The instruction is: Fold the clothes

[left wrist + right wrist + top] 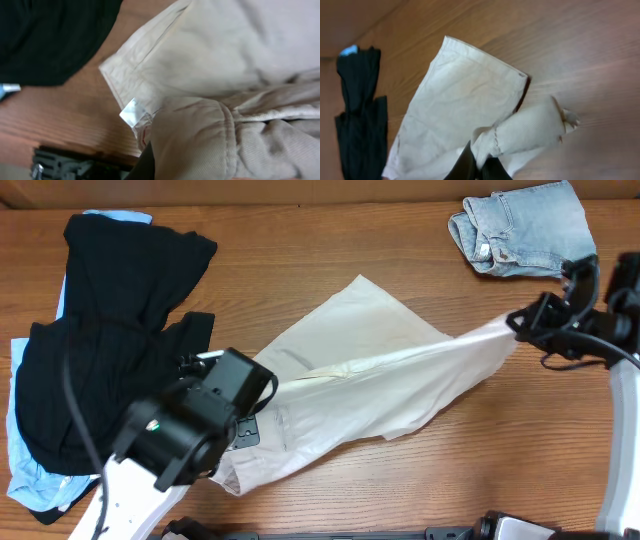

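Pale beige khaki shorts (pixel 380 370) stretched over wooden table (pixel 330 250), left pincer (pixel 260 395) and right pincer (pixel 514 325) each grasping one end

Prob. a robotics lab bench: plain wood-grain table (pixel 330 250), left arm (pixel 185 435) & right arm (pixel 590 315) over clothes (pixel 380 380) spread on it.

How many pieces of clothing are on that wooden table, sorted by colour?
Pale beige khaki shorts: 1
Black garment: 1
Pale-blue garment: 1
Faded denim shorts: 1
Total: 4, taking the black heap as one piece.
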Available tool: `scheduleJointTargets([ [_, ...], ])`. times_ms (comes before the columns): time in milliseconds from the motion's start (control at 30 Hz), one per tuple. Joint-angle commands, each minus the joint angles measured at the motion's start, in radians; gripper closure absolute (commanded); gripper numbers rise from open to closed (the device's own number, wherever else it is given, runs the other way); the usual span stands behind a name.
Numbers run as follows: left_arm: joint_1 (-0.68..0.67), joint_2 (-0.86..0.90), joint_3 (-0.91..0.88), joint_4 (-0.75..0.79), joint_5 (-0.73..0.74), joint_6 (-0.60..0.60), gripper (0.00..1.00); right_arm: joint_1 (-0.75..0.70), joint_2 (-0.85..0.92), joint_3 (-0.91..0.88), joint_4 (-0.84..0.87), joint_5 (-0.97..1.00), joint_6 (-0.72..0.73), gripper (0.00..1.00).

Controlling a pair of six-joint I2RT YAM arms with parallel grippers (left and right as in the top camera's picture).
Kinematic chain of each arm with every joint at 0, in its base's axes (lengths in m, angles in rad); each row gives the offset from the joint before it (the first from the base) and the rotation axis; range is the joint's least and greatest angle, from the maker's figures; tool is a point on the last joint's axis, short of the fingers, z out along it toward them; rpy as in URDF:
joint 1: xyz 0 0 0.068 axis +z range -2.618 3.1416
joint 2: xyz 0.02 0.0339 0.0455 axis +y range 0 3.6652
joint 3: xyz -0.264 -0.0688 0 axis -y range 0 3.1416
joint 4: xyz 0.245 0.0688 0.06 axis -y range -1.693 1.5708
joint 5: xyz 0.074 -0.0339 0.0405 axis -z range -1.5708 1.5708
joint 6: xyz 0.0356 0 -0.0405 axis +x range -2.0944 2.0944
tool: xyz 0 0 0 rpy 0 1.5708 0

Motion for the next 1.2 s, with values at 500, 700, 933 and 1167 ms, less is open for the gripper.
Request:
scheduleJointTargets([
  [500, 0.169, -0.015, -0.354, 0.120, -0.282, -0.247, 0.96, 0.282, 0.353, 0.008, 0.317, 0.164, -0.010, 0.96],
  [700, 0.364, -0.013, -0.463, 0.330, -0.307, -0.176, 0.94, 0.302, 0.386, 0.008, 0.348, 0.164, -0.009, 0.90],
  [933, 0.478, 0.026, -0.472, 0.642, -0.219, 0.177, 0.00, 0.302, 0.386, 0.008, 0.347, 0.164, -0.010, 0.17],
  [1167, 0.478, 0.031, -0.468, 0.703, -0.069, 0.315, 0.00, 0.280, 0.386, 0.008, 0.259, 0.165, -0.005, 0.02],
])
